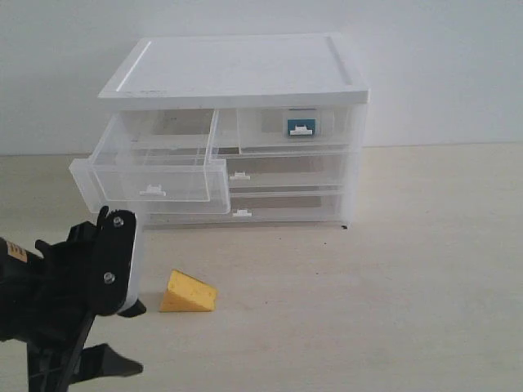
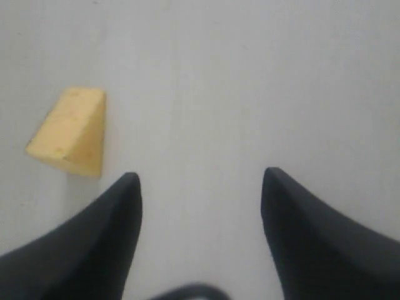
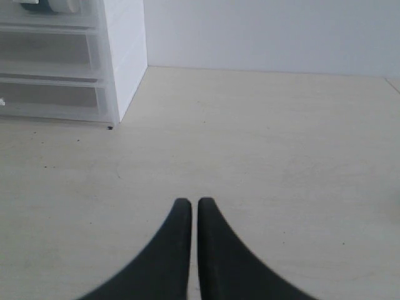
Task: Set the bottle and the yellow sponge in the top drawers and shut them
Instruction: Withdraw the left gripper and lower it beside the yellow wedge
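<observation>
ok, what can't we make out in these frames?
- bottle: exterior view, just a teal blur behind the translucent front of the shut top right drawer.
- right tool: outside the exterior view's frame.
- left tool: exterior view, arm cut by the lower-left edge.

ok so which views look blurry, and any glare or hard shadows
Left wrist view: softest, the yellow sponge and left end effector both fuzzy-edged. Right wrist view: table sharper, right end effector blurred near the lens. Exterior view: flat, washed-out light, no glare, only a faint shadow by the yellow sponge.
</observation>
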`<action>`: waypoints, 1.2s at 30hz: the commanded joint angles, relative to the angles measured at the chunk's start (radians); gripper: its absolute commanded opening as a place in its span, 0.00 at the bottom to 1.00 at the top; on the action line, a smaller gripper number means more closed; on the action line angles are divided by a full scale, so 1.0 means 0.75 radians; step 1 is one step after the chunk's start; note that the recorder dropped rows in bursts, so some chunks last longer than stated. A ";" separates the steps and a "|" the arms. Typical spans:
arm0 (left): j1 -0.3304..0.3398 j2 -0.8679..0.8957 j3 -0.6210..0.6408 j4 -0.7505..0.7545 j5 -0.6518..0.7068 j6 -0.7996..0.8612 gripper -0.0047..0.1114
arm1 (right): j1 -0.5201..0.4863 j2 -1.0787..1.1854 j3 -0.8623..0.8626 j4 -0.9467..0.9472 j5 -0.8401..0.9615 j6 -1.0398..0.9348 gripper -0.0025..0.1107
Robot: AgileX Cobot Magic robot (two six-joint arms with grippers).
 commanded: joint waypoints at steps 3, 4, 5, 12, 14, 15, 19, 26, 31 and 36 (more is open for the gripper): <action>0.071 -0.014 0.016 -0.070 -0.136 0.058 0.48 | -0.002 -0.008 0.005 -0.008 -0.013 0.000 0.03; 0.100 -0.011 0.027 -0.138 -0.136 0.140 0.48 | -0.002 -0.008 0.005 -0.008 -0.013 0.000 0.03; 0.124 -0.011 0.042 -0.203 -0.127 0.214 0.48 | -0.002 -0.008 0.005 -0.008 -0.013 0.000 0.03; 0.378 0.048 0.152 -0.998 0.059 0.985 0.51 | -0.002 -0.008 0.005 -0.008 -0.013 0.000 0.03; 0.378 0.093 0.150 -0.998 0.052 0.985 0.51 | -0.002 -0.008 0.005 -0.008 -0.013 0.000 0.03; 0.378 0.110 0.147 -0.998 0.048 0.985 0.51 | -0.002 -0.008 0.005 -0.008 -0.013 0.000 0.03; 0.378 0.181 0.125 -1.152 0.010 0.985 0.51 | -0.002 -0.008 0.005 -0.008 -0.013 0.000 0.03; 0.344 0.097 0.123 -1.060 0.253 0.783 0.49 | -0.002 -0.008 0.005 -0.008 -0.013 0.000 0.03; 0.089 -0.037 0.126 -0.871 0.043 0.589 0.48 | -0.002 -0.008 0.005 -0.008 -0.013 0.000 0.03; -0.029 -0.055 0.137 -0.614 -0.361 0.172 0.48 | -0.002 -0.008 0.005 -0.008 -0.013 0.000 0.03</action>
